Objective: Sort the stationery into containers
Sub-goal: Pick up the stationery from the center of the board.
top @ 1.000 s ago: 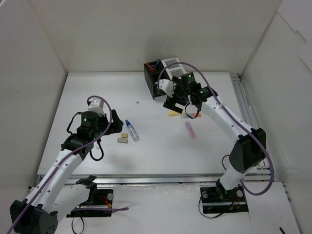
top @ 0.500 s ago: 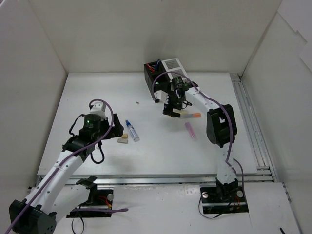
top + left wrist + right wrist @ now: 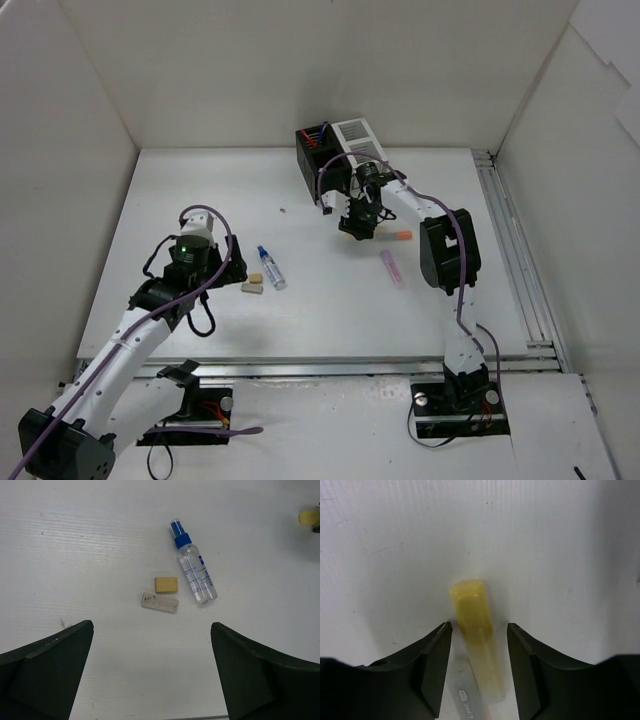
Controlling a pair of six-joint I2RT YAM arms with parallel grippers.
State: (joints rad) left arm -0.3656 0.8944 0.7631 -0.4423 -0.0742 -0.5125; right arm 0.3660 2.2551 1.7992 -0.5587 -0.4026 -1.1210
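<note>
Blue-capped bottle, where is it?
In the top view, the blue-capped bottle lies on the table's left half, just right of the two erasers.

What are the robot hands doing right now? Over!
Left gripper open, above the erasers. Right gripper astride yellow highlighter, not clamped. Pale pen-like item lying alongside, between the fingers.

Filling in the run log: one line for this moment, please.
step: pick | right gripper: open, astride yellow highlighter, not yet clamped | left gripper: open, above tan eraser, grey eraser
</note>
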